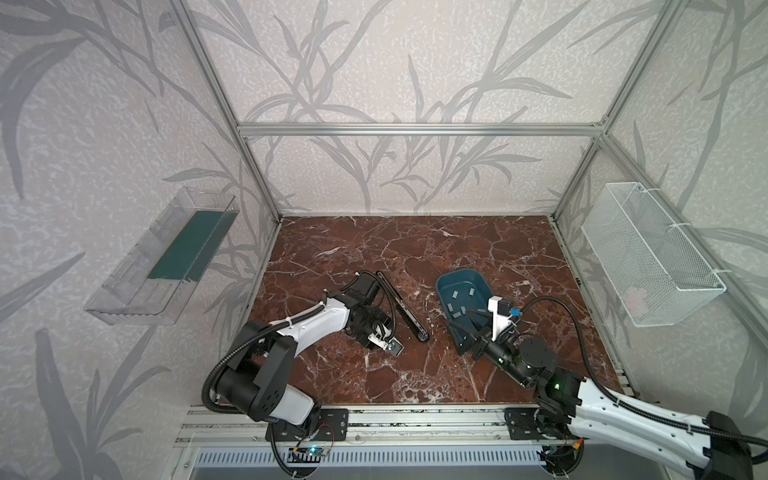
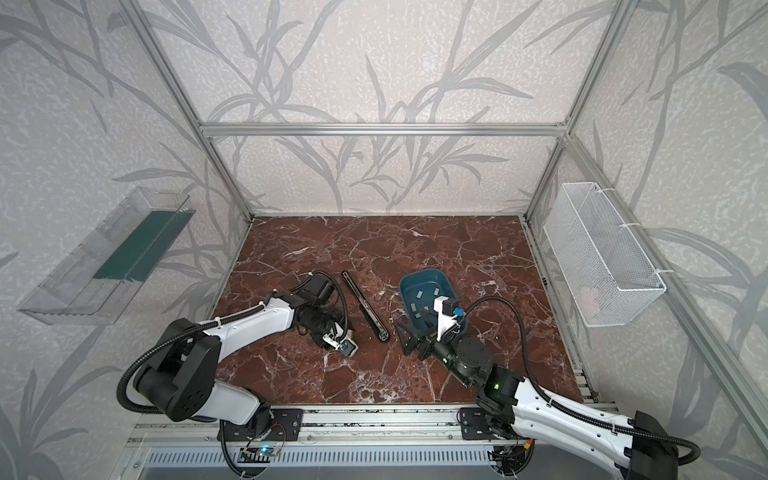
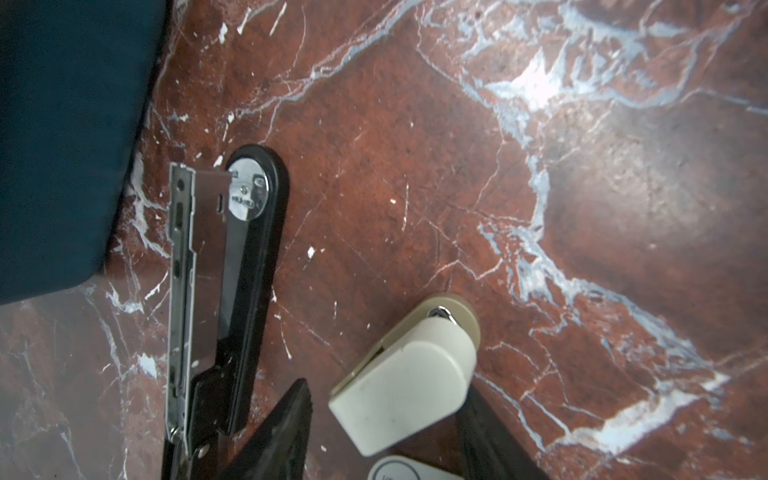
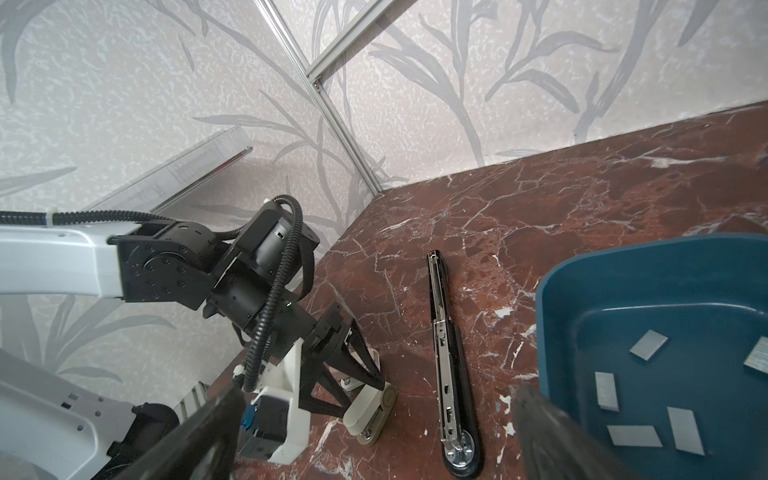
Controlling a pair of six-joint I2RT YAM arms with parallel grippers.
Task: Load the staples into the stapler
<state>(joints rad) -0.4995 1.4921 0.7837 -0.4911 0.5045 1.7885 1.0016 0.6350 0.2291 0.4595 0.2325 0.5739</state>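
The left hand point(image 3: 388, 395) is seen in the left wrist view lowered over the cream stapler point(image 3: 405, 374), which is bracketed by the two black fingers point(image 3: 286, 428); whether it is actually pinched cannot be told. Just beside it the black stapler point(image 3: 245, 270) is laid opened out flat on the desk point(image 3: 540, 208), its metal channel bared, presumably so that a strip can be dropped in. On a pale label point(image 3: 392, 467) the lettering is cut off by the frame and cannot be read. In the right wrist view the right hand point(image 4: 379, 390) is held spread wide at the rim of the blue tray point(image 4: 644, 270), where the staples point(image 4: 648, 345) are scattered, probably for a pick. In both top views the black stapler is found between the two arms, and no brand is made out.
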